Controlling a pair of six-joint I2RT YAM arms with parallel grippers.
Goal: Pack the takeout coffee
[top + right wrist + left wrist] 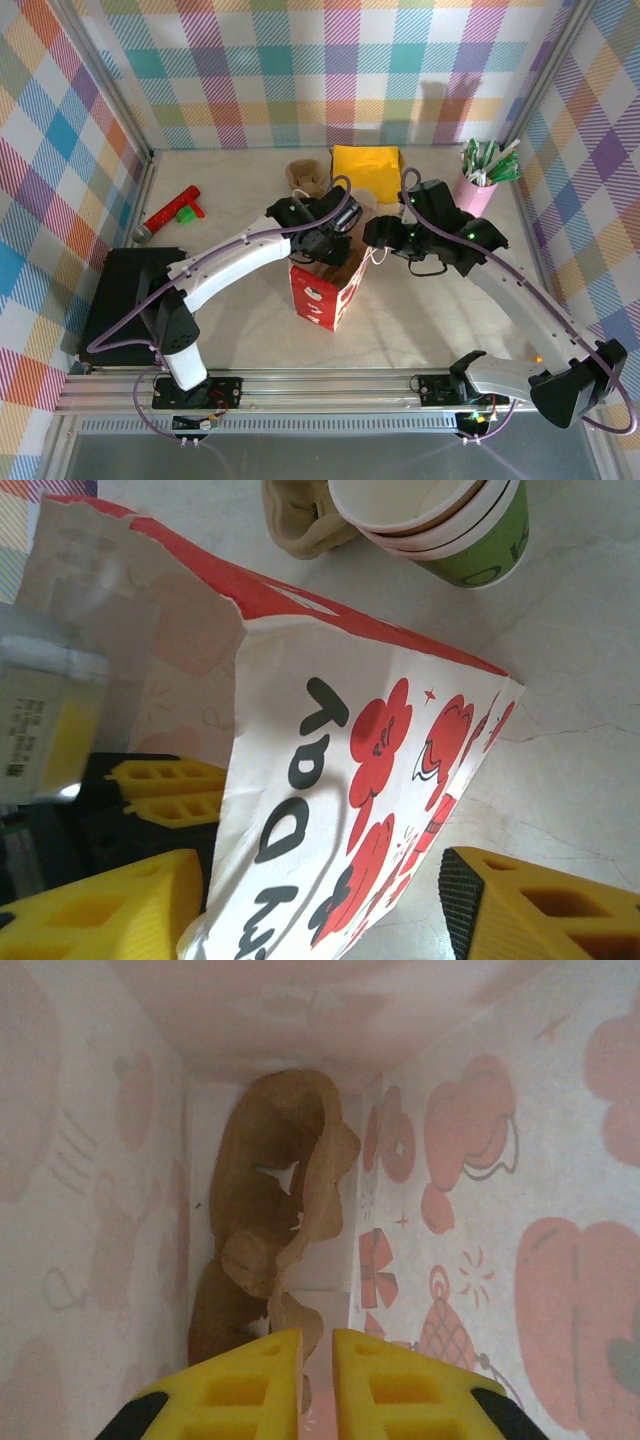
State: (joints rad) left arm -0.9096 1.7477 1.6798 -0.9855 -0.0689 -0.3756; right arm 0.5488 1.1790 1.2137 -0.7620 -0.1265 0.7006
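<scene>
The takeout coffee cups are behind the bag. A red-and-white paper bag (318, 296) stands open mid-table. My left gripper (326, 248) reaches down into its mouth. Inside the bag (480, 1160) lies a crumpled brown cardboard holder (270, 1230), just beyond my left gripper (317, 1360). Its yellow fingers stand almost together, and an edge of the cardboard shows in the slit; I cannot tell whether it is pinched. My right gripper (378, 236) is at the bag's right rim. In the right wrist view it (320, 905) is open astride the bag's wall (330, 740), its right finger clear of the paper.
A stack of lidless white-and-green cups (440, 520) lies beside a brown cardboard piece (300, 530). A yellow packet (366, 170) and pink cup of sticks (480, 186) stand behind the bag. A red tool (170, 212) and black tray (125, 300) lie at the left.
</scene>
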